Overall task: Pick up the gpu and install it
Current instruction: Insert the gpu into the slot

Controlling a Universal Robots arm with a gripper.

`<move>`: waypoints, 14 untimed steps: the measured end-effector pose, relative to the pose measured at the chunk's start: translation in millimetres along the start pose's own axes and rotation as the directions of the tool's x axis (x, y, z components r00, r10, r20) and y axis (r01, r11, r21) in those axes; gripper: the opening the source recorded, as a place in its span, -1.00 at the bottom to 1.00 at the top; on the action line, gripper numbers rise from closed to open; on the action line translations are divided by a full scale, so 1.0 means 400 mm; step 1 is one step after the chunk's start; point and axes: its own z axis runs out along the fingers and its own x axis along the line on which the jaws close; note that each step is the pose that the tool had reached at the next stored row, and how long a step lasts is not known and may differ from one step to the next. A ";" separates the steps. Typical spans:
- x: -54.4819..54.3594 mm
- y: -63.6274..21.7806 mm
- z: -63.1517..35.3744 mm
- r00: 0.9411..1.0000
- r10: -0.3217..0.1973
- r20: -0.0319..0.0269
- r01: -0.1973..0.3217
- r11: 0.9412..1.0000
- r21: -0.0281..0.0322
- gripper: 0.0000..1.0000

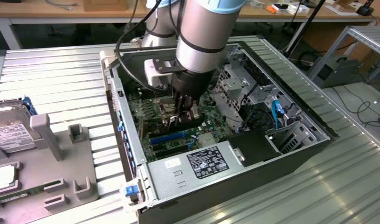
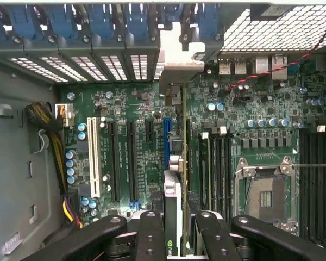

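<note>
Support: a table point(image 1: 59, 70) of ribbed metal slats
Middle: an open computer case point(image 1: 239, 186) lies on its side on the slats
Exterior view's left: a grey plastic holder point(image 1: 65, 158) rests on the table; a silver hard drive point(image 1: 9, 130) sits in it

A robotics lab set up for computer assembly.

An open desktop computer case point(image 1: 239, 140) lies on its side on a ribbed metal tabletop point(image 1: 53, 74), its motherboard point(image 2: 261, 119) bare, with a Universal Robots arm point(image 1: 202, 37) reaching into it. At the exterior view's left, a grey parts fixture point(image 1: 65, 154) holds a hard drive point(image 1: 9, 133). Behind stand wooden workbenches point(image 1: 65, 11) strewn with small items, cables trail over the floor point(image 1: 364, 107), and an aluminium frame point(image 1: 357, 35) stands at the exterior view's right.
</note>
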 end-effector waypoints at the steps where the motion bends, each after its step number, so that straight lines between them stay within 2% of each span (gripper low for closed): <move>1: 0.001 0.006 0.004 1.000 0.000 0.000 0.000 1.000 0.000 -0.47; 9: 0.005 0.040 0.029 1.000 0.000 0.000 0.000 1.000 0.000 -0.47; 14: 0.015 0.043 0.030 1.000 0.000 0.000 0.000 1.000 0.000 -0.47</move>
